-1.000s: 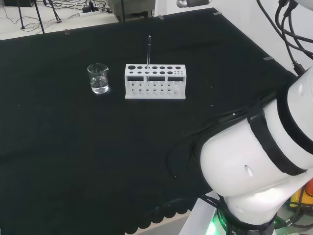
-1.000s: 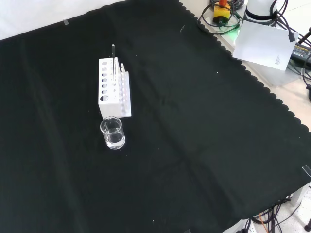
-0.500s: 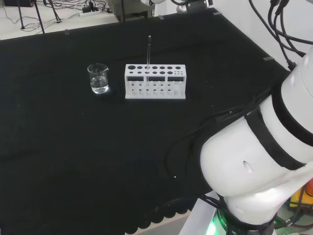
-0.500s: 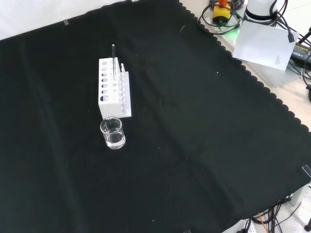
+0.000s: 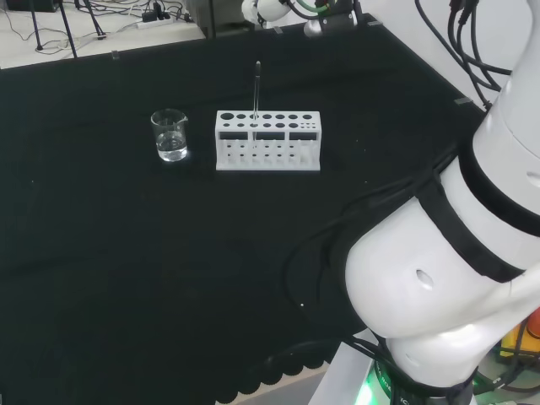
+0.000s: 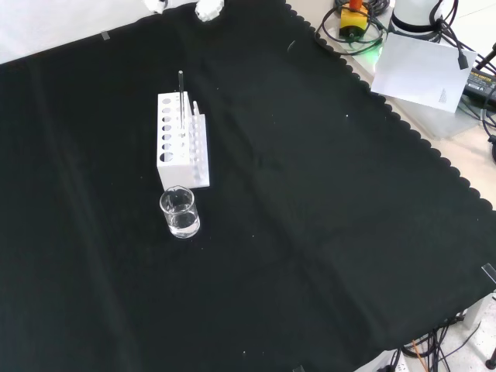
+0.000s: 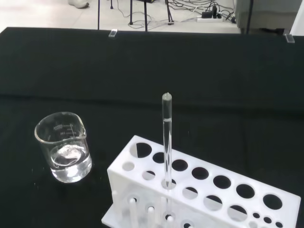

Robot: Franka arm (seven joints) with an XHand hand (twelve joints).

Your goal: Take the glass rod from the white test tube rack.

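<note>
We see one glass rod (image 7: 166, 137) standing upright in one white test tube rack (image 5: 268, 140), its long axis vertical and its rounded tip pointing straight up. It sits in a hole in the rack's near row in the head view. One clear beaker (image 5: 170, 135) with a little clear liquid stands just left of the rack on the black worktop (image 5: 126, 253). White fingertips of the robot hand (image 6: 208, 9) show at the front view's top edge, well apart from the rod; we cannot tell how they are set.

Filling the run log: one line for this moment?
phase: approach | glass rod: upright in white test tube rack | hand: above far edge, not touching | beaker: beside rack
</note>
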